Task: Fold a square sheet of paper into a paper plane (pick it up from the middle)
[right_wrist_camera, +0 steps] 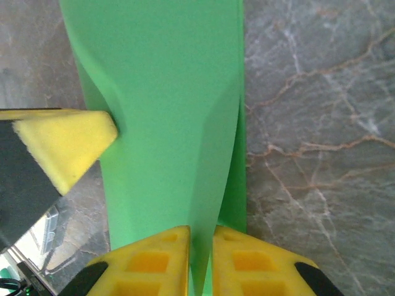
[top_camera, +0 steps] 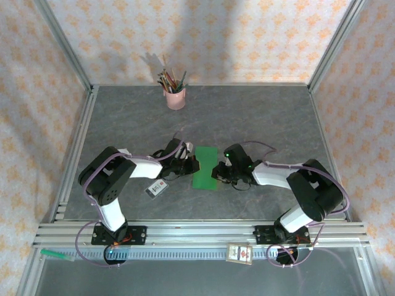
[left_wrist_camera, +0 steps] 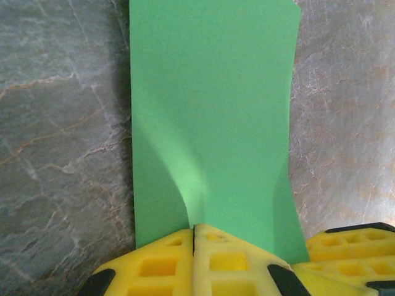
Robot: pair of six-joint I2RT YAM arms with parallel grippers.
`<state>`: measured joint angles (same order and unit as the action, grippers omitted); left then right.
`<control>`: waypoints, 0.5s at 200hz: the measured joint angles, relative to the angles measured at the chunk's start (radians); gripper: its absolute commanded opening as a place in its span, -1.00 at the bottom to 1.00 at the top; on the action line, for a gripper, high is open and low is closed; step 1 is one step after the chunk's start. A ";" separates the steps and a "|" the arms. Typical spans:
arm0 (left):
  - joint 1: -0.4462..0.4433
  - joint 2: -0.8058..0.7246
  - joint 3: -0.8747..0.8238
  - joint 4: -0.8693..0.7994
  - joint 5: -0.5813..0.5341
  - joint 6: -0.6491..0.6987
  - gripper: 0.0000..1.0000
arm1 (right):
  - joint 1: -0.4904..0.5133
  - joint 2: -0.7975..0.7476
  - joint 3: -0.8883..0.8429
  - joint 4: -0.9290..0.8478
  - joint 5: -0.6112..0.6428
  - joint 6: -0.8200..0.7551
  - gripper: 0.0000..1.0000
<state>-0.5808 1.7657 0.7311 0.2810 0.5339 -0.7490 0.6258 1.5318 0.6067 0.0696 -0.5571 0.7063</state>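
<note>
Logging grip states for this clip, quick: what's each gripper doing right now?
Left gripper: shut, pinching the edge of the green paper.
Right gripper: jaws slightly apart, green paper between them; grip cannot be told.

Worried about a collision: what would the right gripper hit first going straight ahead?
The right gripper has only the green sheet between its open jaws ahead; the left gripper has a fingertip just left of that line, probably clear.
</note>
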 measured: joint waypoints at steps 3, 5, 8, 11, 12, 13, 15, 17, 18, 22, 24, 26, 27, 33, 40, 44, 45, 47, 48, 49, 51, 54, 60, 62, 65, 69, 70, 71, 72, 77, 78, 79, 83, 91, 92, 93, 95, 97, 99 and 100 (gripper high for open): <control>0.000 0.000 0.001 -0.002 0.000 0.001 -0.96 | -0.002 0.000 0.002 0.000 0.000 0.000 -0.70; 0.000 0.000 0.002 -0.003 0.000 0.002 -0.96 | -0.002 0.001 0.003 0.000 0.000 0.000 -0.70; 0.000 0.000 0.002 -0.004 0.000 0.003 -0.97 | -0.004 0.001 0.005 0.000 0.000 0.000 -0.70; 0.000 0.000 0.002 -0.004 0.000 0.005 -0.97 | -0.005 0.002 0.006 0.000 0.000 0.000 -0.70; 0.000 0.000 0.002 -0.004 0.000 0.005 -0.97 | -0.005 0.002 0.006 0.000 0.000 0.000 -0.70; 0.000 0.000 0.002 -0.004 0.000 0.006 -0.97 | -0.006 0.002 0.007 0.000 -0.001 0.000 -0.70; 0.000 0.000 0.002 -0.005 0.000 0.007 -0.97 | -0.007 0.003 0.009 0.000 -0.001 0.000 -0.71; 0.000 0.000 0.003 -0.005 0.000 0.008 -0.96 | -0.008 0.003 0.009 0.000 0.000 0.000 -0.71; 0.000 0.000 0.003 -0.005 0.000 0.008 -0.96 | -0.008 0.003 0.010 0.000 0.000 0.000 -0.71; 0.000 0.000 0.003 -0.006 0.000 0.010 -0.96 | -0.010 0.005 0.012 0.001 -0.001 0.000 -0.72; 0.000 0.000 0.003 -0.007 0.000 0.010 -0.96 | -0.011 0.005 0.013 0.002 -0.001 0.000 -0.73; 0.000 0.000 0.003 -0.007 0.000 0.011 -0.96 | -0.012 0.006 0.014 0.002 -0.002 0.000 -0.74; 0.000 0.000 0.003 -0.007 0.000 0.011 -0.96 | -0.012 0.007 0.014 0.002 -0.002 0.000 -0.74; 0.000 0.000 0.004 -0.008 0.000 0.014 -0.95 | -0.013 0.008 0.016 0.004 -0.003 -0.001 -0.76; 0.000 0.000 0.007 -0.013 0.000 0.014 -0.92 | -0.014 0.009 0.017 0.005 -0.003 -0.001 -0.78; -0.001 0.000 0.008 -0.014 0.000 0.016 -0.90 | -0.014 0.010 0.017 0.005 -0.003 -0.001 -0.79; -0.002 0.000 0.008 -0.015 0.000 0.016 -0.90 | -0.014 0.010 0.017 0.005 -0.003 -0.002 -0.80; -0.002 0.000 0.009 -0.016 0.000 0.016 -0.89 | -0.014 0.010 0.017 0.005 -0.003 -0.001 -0.80; -0.002 0.000 0.009 -0.017 0.000 0.017 -0.88 | -0.014 0.010 0.017 0.005 -0.004 0.000 -0.80; -0.002 0.000 0.009 -0.017 0.000 0.017 -0.87 | -0.014 0.010 0.017 0.005 -0.003 -0.001 -0.81; -0.002 0.000 0.010 -0.019 0.000 0.017 -0.85 | -0.014 0.010 0.017 0.005 -0.004 -0.001 -0.81; -0.002 0.000 0.011 -0.021 -0.001 0.017 -0.83 | -0.014 0.010 0.017 0.005 -0.004 -0.001 -0.82; -0.002 0.000 0.015 -0.027 -0.001 0.018 -0.79 | -0.014 0.010 0.017 0.005 -0.006 0.000 -0.84; -0.002 0.000 0.016 -0.029 -0.002 0.018 -0.78 | -0.014 0.010 0.017 0.005 -0.007 0.000 -0.84; -0.002 0.000 0.018 -0.032 -0.003 0.019 -0.75 | -0.014 0.010 0.017 0.005 -0.008 0.000 -0.85; -0.002 0.000 0.021 -0.037 -0.005 0.018 -0.72 | -0.014 0.010 0.017 0.004 -0.010 0.000 -0.86; -0.002 0.000 0.021 -0.038 -0.005 0.019 -0.72 | -0.014 0.010 0.017 0.004 -0.011 0.000 -0.86; -0.002 0.000 0.022 -0.040 -0.006 0.019 -0.71 | -0.014 0.010 0.017 0.004 -0.011 0.000 -0.87; -0.002 0.000 0.022 -0.040 -0.007 0.021 -0.70 | -0.014 0.010 0.017 0.004 -0.011 0.000 -0.87; -0.002 0.000 0.024 -0.044 -0.007 0.021 -0.66 | -0.014 0.010 0.017 0.003 -0.013 0.001 -0.88; -0.002 0.000 0.024 -0.045 -0.008 0.023 -0.65 | -0.014 0.010 0.017 0.003 -0.013 0.001 -0.88; -0.002 0.000 0.025 -0.046 -0.008 0.024 -0.64 | -0.014 0.010 0.017 0.003 -0.014 0.001 -0.88; -0.002 -0.002 0.027 -0.050 -0.008 0.023 -0.60 | -0.014 0.010 0.017 0.003 -0.016 0.004 -0.88; -0.004 -0.008 0.029 -0.055 -0.011 0.029 -0.54 | -0.016 0.010 0.017 0.002 -0.019 0.008 -0.90; -0.004 -0.009 0.029 -0.055 -0.011 0.031 -0.53 | -0.016 0.010 0.017 0.001 -0.020 0.009 -0.90; -0.004 -0.010 0.029 -0.056 -0.012 0.033 -0.53 | -0.016 0.010 0.017 0.000 -0.021 0.009 -0.90; -0.005 -0.011 0.029 -0.057 -0.012 0.031 -0.51 | -0.016 0.010 0.018 0.000 -0.023 0.010 -0.90; -0.005 -0.013 0.029 -0.059 -0.014 0.034 -0.50 | -0.016 0.010 0.018 -0.001 -0.024 0.013 -0.91; -0.005 -0.017 0.029 -0.060 -0.015 0.038 -0.49 | -0.017 0.010 0.018 -0.002 -0.025 0.014 -0.91; -0.006 -0.019 0.029 -0.061 -0.016 0.040 -0.49 | -0.017 0.010 0.018 -0.002 -0.026 0.016 -0.91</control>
<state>-0.5873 1.7462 0.7601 0.2195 0.5182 -0.7090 0.6086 1.5414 0.6247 0.0677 -0.5831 0.7219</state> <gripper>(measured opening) 0.226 0.055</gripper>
